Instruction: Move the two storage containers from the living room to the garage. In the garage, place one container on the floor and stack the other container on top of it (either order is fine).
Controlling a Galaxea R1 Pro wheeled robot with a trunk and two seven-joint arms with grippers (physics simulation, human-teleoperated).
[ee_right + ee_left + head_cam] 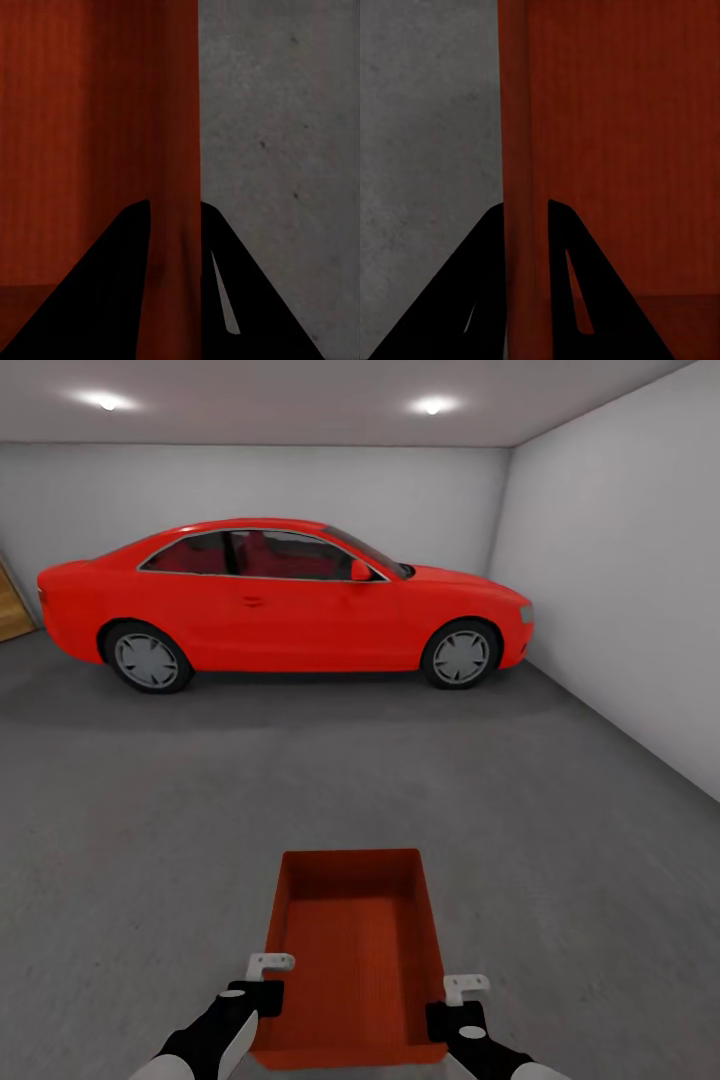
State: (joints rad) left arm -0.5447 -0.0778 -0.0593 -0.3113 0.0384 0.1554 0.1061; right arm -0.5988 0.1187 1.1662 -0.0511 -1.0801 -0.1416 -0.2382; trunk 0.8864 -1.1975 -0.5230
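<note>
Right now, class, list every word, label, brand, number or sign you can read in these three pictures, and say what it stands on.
None can be read.
The red car shows no legible badge or plate from this side.
The storage container, held by the left gripper and right gripper, is plain red-orange.
The walls and the floor carry no writing.

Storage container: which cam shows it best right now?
Head view: the whole storage container shows, open top, over the grey floor. Left and right wrist views show only part of it each, with one red side wall pinched between the left gripper and right gripper fingers.
</note>
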